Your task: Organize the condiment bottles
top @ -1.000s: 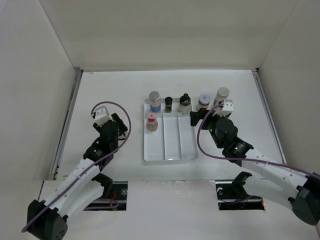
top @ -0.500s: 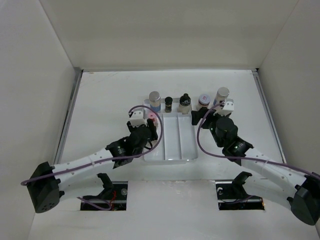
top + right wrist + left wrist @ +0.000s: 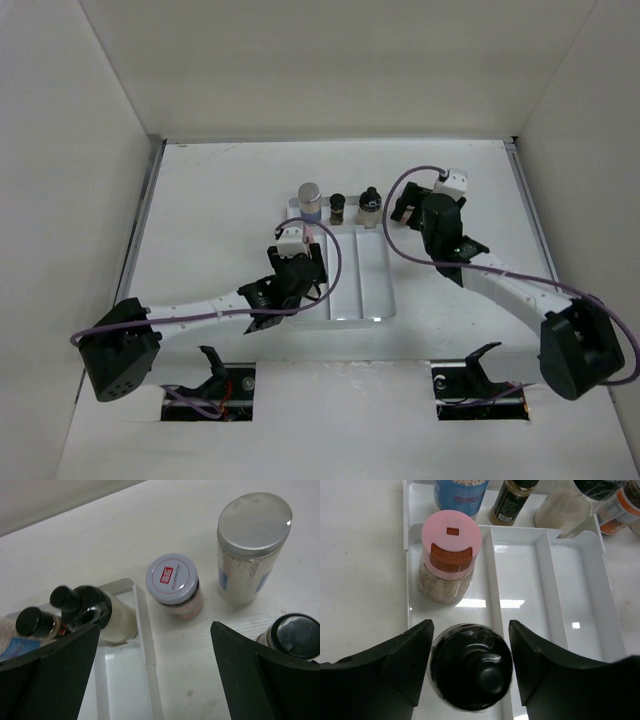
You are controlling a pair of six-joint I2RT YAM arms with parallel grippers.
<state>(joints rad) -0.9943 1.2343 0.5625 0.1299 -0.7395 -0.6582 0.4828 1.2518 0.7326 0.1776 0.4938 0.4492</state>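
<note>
From above, you see three bottles standing upright along the far end of the white divided tray (image 3: 360, 290), mid-desk (image 3: 210, 190); your left hand (image 3: 293, 262) sits over the tray's left compartment, your right hand (image 3: 405, 208) beyond its far right corner.

Left wrist: your fingers (image 3: 395, 665) flank a black-capped bottle (image 3: 471, 666) upright in the left compartment; contact unclear. A pink-lidded shaker (image 3: 449, 555) stands just beyond.

Right wrist: your hand gapes wide, empty, over a grey-lidded jar (image 3: 173, 584) and a silver-capped jar (image 3: 251, 545), both upright on the desk.
</note>
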